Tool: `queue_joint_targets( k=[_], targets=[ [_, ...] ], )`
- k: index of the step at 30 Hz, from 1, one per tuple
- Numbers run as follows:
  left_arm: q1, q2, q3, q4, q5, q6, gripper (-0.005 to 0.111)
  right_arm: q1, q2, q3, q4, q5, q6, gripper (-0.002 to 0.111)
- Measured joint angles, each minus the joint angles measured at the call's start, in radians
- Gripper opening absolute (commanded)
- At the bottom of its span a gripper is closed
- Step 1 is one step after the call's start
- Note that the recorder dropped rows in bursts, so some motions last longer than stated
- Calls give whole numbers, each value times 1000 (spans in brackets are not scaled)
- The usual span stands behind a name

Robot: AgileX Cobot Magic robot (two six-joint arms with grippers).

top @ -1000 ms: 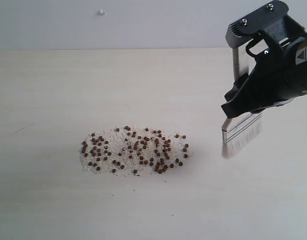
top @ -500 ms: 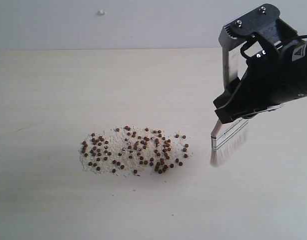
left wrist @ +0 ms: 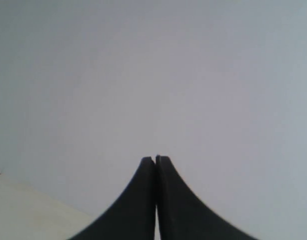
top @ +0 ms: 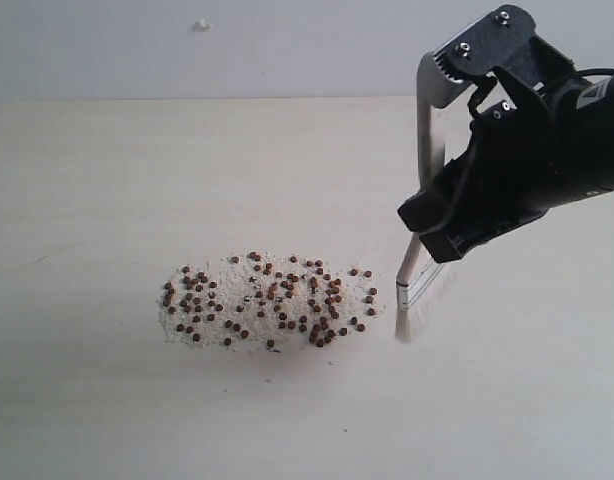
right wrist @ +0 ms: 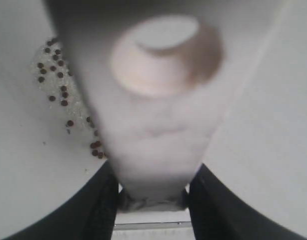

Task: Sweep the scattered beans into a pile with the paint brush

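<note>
Held paint brush (top: 411, 291) neared beans (top: 271, 300).

The right pincer (top: 434, 232) is gripping a paint brush (top: 408, 288), bristles pointing down at the pale table (top: 117, 180). Reddish-brown beans (top: 267, 300) are lying scattered over white grains (top: 227, 275), just beside the brush at its nine o'clock.

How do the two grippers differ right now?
The left gripper is shut on nothing; the right gripper grips the brush. The left gripper points at a bare grey backdrop; the right gripper hangs beside the beans. Both are black.
</note>
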Motion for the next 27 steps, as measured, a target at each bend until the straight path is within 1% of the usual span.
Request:
queue_joint_targets(
  k=[2,4,5,7,9,11,14,17,18,20,21,23,27],
  targets=[
    [0,5,0,61,-27,-57,0,0,0,0,102,23,-119,0],
    [0,42,0,201,-86,-177,0,0,0,0,206,47,-253,0],
    [0,66,0,263,-138,-235,0,0,0,0,241,54,-309,0],
    [0,151,-4,389,-262,-301,0,0,0,0,303,61,-388,0],
    [0,265,-33,481,-331,-327,0,0,0,0,328,62,-432,0],
    [0,391,-88,562,-367,-342,0,0,0,0,338,67,-457,0],
    [0,613,-210,743,-438,-410,0,0,0,0,377,73,-519,0],
    [0,859,-338,1003,-606,-477,0,0,9,0,436,103,-623,0],
    [0,936,-381,1084,-688,-485,0,0,15,-3,455,121,-652,0],
    [0,1073,-456,1217,-834,-494,0,0,37,-11,475,154,-693,0],
    [-1,1119,-480,1256,-868,-494,0,0,48,-15,479,166,-705,0],
    [-7,1207,-532,1333,-909,-494,0,0,75,-28,487,188,-730,0],
    [-17,1306,-593,1457,-927,-492,0,0,125,-42,495,206,-768,0]
  ],
)
